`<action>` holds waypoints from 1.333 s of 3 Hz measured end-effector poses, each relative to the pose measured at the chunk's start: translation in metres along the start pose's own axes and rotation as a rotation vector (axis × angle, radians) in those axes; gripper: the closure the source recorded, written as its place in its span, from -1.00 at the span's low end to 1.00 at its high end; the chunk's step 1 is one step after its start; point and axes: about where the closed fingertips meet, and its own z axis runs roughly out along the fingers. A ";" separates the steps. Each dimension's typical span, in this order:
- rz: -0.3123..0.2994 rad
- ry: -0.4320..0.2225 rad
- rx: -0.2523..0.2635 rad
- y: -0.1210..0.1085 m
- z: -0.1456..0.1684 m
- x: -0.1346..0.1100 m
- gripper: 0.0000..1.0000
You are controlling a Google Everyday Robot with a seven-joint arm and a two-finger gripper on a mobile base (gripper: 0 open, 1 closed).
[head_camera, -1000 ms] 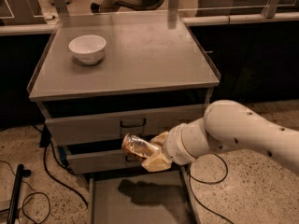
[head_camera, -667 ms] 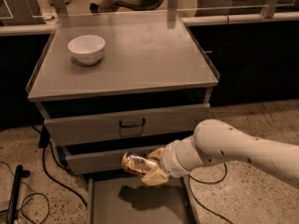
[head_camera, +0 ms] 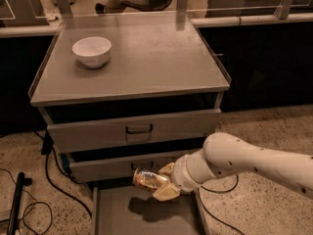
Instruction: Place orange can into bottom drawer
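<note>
The orange can (head_camera: 145, 179) is shiny orange-gold and lies on its side in my gripper (head_camera: 159, 182), whose pale fingers are shut around its right end. The white arm (head_camera: 244, 158) reaches in from the right. The can hangs just above the open bottom drawer (head_camera: 117, 212), a shallow grey tray pulled out at the cabinet's foot. The can's shadow falls on the drawer floor right under it. The can is in front of the middle drawer (head_camera: 107, 166).
A white bowl (head_camera: 91, 51) stands at the back left of the cabinet top (head_camera: 146, 58). The top drawer (head_camera: 132, 130) has a dark handle and stands slightly out. Black cables (head_camera: 34, 204) and a dark pole lie on the speckled floor at left.
My arm has lowered the can, bringing it down from in front of the drawer fronts to just over the open bottom drawer. The grip on the can is unchanged.
</note>
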 end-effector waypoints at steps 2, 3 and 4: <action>0.024 0.047 -0.051 -0.005 0.031 0.011 1.00; 0.051 0.084 -0.084 -0.009 0.063 0.026 1.00; 0.065 0.087 -0.087 -0.018 0.093 0.044 1.00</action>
